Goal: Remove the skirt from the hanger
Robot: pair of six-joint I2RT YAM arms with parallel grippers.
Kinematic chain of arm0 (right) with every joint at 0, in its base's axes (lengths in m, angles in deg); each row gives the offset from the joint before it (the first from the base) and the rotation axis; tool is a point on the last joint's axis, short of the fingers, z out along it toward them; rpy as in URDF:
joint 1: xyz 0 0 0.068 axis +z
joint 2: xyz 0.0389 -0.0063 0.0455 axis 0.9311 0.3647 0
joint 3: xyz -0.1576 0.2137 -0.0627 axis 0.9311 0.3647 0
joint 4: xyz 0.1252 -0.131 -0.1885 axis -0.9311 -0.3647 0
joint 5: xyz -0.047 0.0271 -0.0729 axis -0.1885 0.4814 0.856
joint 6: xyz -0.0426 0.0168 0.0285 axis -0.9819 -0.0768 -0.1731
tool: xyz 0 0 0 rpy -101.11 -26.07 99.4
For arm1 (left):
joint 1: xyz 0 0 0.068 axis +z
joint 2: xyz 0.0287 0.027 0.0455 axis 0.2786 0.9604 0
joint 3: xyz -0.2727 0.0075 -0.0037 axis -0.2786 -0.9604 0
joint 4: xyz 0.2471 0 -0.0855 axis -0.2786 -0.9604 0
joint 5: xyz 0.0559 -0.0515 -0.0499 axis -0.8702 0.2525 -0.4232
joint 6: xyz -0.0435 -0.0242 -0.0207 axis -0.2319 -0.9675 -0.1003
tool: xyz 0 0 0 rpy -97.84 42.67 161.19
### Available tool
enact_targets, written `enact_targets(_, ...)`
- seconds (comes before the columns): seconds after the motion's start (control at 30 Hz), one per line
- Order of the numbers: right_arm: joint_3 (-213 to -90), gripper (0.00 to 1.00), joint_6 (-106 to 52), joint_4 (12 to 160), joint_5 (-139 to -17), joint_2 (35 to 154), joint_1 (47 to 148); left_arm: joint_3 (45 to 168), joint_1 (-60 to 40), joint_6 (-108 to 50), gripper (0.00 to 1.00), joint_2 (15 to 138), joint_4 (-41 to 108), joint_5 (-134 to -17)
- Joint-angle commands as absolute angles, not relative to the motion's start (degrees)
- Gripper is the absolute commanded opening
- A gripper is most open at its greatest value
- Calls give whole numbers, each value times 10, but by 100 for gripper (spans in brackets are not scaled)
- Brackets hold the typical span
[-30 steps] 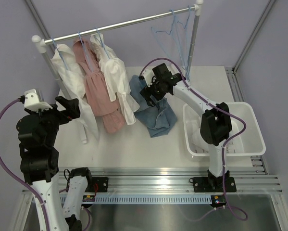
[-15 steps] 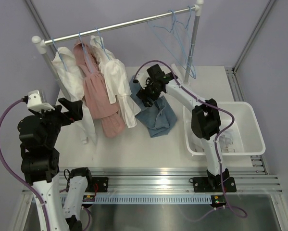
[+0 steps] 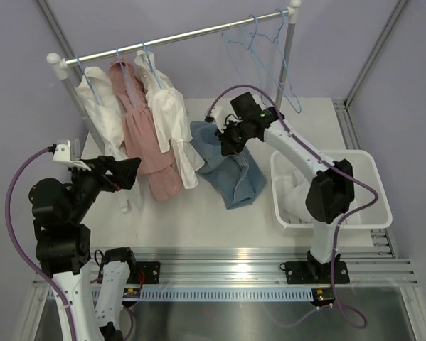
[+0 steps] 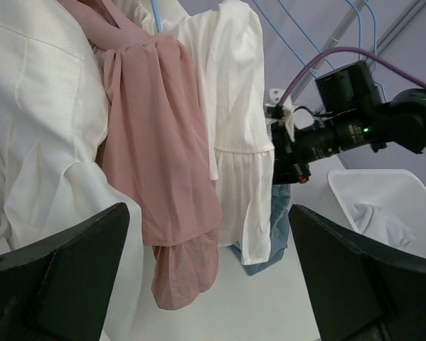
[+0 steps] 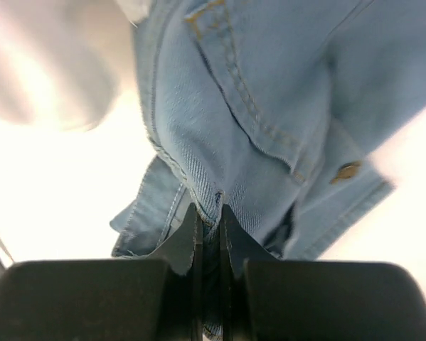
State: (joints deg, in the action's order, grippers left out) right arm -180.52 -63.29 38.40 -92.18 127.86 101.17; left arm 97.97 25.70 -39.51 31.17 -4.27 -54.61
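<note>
The right hand (image 5: 209,217) is clamped on a fold of the denim skirt (image 3: 230,174), which hangs from it over the bench (image 3: 198,213), between the white blouse (image 3: 171,121) and the basket (image 3: 373,213). The left hand (image 4: 209,277) is spread apart, facing the pink dress (image 4: 163,142).

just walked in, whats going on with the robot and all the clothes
The right end effector is shut on a fold of the denim skirt, holding its upper part up while the rest trails on the table. The skirt is off the rail, and the blue hangers at its right end hang bare. The left end effector is open and holds nothing, facing the pink dress and white tops hanging on the left. A white bin sits at the right.
</note>
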Motion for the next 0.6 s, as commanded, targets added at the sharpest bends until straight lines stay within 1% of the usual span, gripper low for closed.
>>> enact_targets(0.0,-1799,0,-606,372,-976,1158,1017,983,260,-415,99,310,4,-510)
enact_targets(0.13,-1803,0,-598,356,-991,1090,1017,994,259,-418,99,313,6,-509)
enact_targets(0.23,-1834,0,-594,333,-1003,1037,1018,1015,259,-420,99,319,6,-507)
enact_targets(0.4,-1929,0,-590,327,-1000,981,1014,1041,260,-427,99,336,20,-503)
enact_targets(0.53,-2027,0,-555,325,-996,981,1000,1047,259,-431,99,346,34,-505)
enact_targets(0.57,-2071,0,-544,336,-998,982,985,1050,259,-432,99,348,35,-506)
